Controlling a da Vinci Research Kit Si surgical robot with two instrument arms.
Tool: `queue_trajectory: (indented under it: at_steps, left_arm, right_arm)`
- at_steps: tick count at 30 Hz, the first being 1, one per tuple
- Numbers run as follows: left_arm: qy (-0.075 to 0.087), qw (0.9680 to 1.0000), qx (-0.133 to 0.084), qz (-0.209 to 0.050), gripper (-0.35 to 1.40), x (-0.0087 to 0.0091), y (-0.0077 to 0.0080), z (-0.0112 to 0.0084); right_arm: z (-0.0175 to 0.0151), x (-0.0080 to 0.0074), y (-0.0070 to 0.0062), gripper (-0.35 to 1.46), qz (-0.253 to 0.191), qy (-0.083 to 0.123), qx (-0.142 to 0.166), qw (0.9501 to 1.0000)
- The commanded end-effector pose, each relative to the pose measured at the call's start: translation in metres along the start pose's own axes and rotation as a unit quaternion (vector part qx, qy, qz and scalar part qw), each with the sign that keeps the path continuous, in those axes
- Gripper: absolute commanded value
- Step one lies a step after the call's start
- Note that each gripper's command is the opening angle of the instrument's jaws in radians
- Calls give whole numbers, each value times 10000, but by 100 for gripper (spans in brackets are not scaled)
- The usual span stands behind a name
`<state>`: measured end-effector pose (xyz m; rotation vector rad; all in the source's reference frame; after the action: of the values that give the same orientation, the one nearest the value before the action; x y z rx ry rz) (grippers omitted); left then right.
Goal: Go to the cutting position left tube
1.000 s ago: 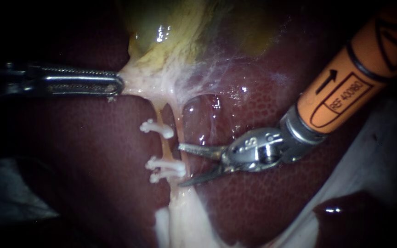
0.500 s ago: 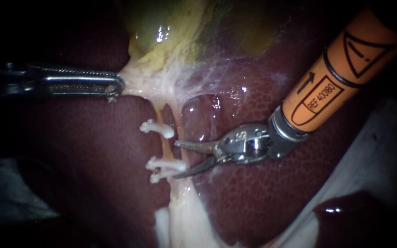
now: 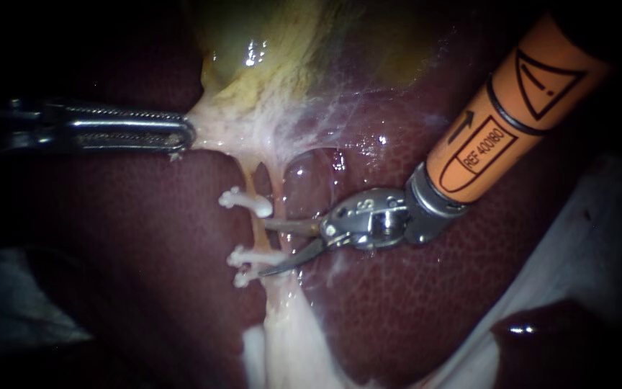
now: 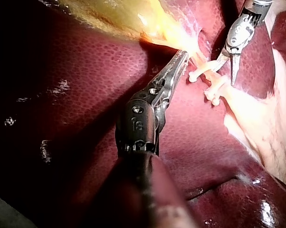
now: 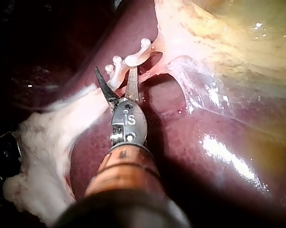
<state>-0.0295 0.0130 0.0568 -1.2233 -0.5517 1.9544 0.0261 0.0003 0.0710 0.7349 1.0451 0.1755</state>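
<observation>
Over the dark liver [image 3: 145, 238], the right instrument [image 3: 264, 247] comes in from the upper right, its two thin blades standing open with a clear gap. They straddle the left tube [image 3: 258, 232] at the bare stretch between the upper clip [image 3: 248, 203] and the two lower clips [image 3: 257, 258]. The lower blade's tip lies just beside the lower pair; whether either blade touches the tube cannot be told. The right tube [image 3: 280, 191] runs close alongside, and the blades cross it on their way in. The left instrument [image 3: 181, 135] reaches in from the left, its jaws closed on pale tissue [image 3: 214, 130] at the lower edge of the yellow gallbladder [image 3: 268, 43], drawing it taut. Bare liver lies open on both sides of the tubes, and whitish tissue edges the lower right.
</observation>
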Motion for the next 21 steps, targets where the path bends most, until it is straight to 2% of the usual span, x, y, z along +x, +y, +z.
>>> queue_trajectory:
  at_steps: [1, 13, 21]
  left_arm:
    - [0, 10000, 1, 1, -35, 0, 0, 1]
    - [2, 10000, 8, 0, -35, 0, 0, 3]
    - [3, 10000, 10, -1, -35, 0, 1, 3]
  right_arm:
    - [2, 1, 1, 139, 6, -6, 19, 10000]
    - [42, 19, 14, 137, 373, 210, -95, 9990]
    - [59, 30, 14, 142, 721, 356, -123, 9967]
